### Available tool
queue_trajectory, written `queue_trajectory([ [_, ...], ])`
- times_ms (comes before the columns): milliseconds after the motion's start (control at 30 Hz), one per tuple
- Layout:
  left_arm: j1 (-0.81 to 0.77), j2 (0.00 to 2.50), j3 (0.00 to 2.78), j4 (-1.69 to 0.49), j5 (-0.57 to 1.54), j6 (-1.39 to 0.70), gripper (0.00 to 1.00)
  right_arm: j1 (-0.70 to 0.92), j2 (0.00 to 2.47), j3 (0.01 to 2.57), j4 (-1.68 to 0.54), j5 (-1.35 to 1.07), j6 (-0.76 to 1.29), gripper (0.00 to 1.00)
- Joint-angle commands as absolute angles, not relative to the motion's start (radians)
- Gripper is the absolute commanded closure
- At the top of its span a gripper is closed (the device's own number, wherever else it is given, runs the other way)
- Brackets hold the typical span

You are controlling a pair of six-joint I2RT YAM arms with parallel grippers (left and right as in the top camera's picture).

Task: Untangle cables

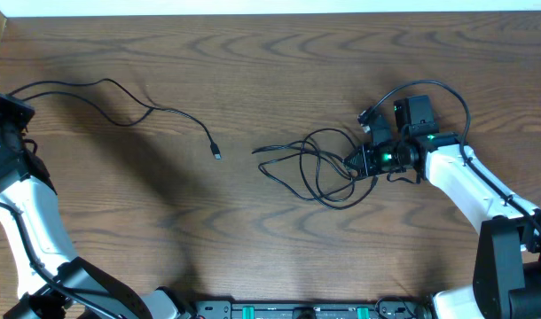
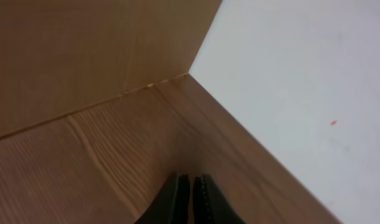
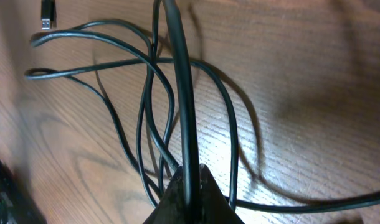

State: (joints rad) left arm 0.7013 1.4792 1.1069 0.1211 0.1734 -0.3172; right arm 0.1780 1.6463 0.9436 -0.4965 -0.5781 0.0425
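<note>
Right gripper: jaws clenched on a thin, smooth black cord. Ahead of the jaws its round, glossy loops cross on the wood-grain table. A small silver plug lies far ahead, to the left. Left gripper: jaws clenched, nothing visible between them. A second black cord hangs from it.

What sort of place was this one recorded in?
Probably a robotics lab bench: a wood-grain table, a white left arm and right arm at its near edge, black cables laid out on it.
</note>
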Motion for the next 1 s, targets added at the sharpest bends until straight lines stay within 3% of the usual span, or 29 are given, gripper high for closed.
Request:
queue_trajectory([
  [0,0.704,1.47,1.118,0.118,0.12,-0.161,0.92,0.176,1.64,0.952,-0.487,-0.575,0.059,0.99],
  [233,0.72,1.47,1.118,0.105,-0.183,-0.065,0.93,0.177,1.64,0.952,-0.482,-0.575,0.074,0.99],
  [967,1.033,1.496,1.118,0.113,-0.2,-0.089,0.92,0.178,1.64,0.952,-0.425,-0.575,0.139,0.99],
])
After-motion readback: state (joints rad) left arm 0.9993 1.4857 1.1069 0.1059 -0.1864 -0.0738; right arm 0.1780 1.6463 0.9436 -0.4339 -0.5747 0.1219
